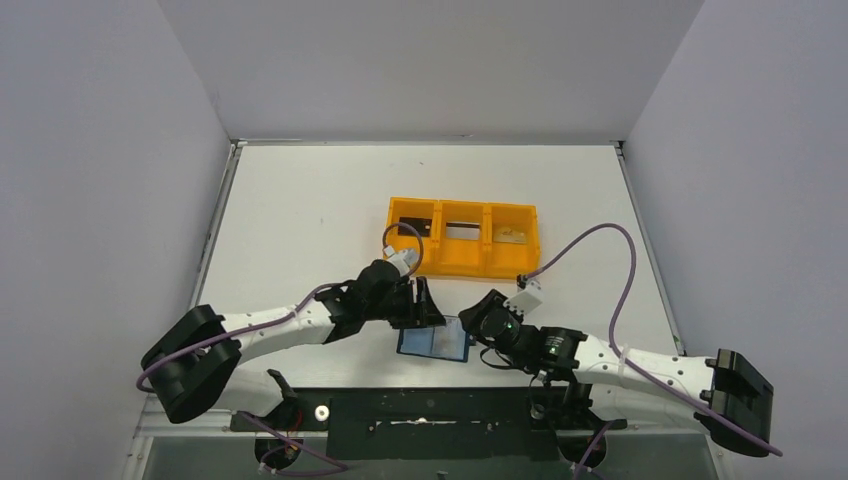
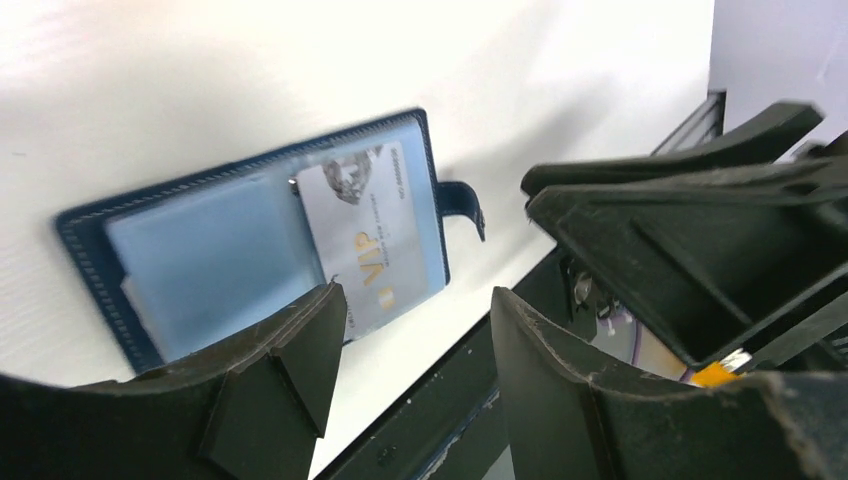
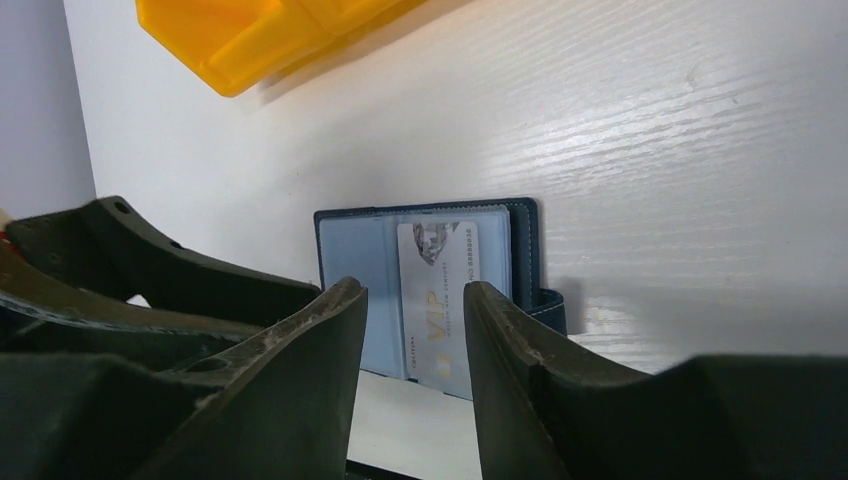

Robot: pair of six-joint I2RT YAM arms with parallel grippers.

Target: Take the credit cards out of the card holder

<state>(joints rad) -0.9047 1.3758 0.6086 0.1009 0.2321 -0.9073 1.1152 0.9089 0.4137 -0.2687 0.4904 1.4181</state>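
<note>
Looking at the card holder (image 1: 433, 342) spread open and flat on the worktop (image 1: 300, 220), right by the near edge and between the two hands. Only one credit card (image 2: 365, 240) easy to spot: pale, gold "VIP" lettering, tucked inside the clear pocket on the tab side, no end hanging past the holder's near edge.

Left hand (image 2: 415, 320) hovering over the near side, parted partway, nothing in the gap. Same deal for the right hand (image 3: 412, 300): parted partway, empty, lined up over that card but not gripping it as far as can be told.

Handling guess: feather-light, stiff but springy plastic, slick on both faces, so probably keener to skate than to lift. Best bet is to work one end free, pinch it across its flat faces and drag straight out along the pocket. Expect the soft, light holder to tag along, so maybe pin the other half or the closure tab (image 2: 462, 205) with the spare hand first.

Hard to call:
- Any more cards behind the blue-tinted sleeve on the other half. Just a pale corner at its outer edge in the left wrist view, maybe a card, maybe not.
- No hope of reading the fine print.
- Can't make out the bits inside the orange tray (image 1: 463, 237) from above either.
- Left finger cutting off one corner of the card's near end in the left wrist view.
</note>
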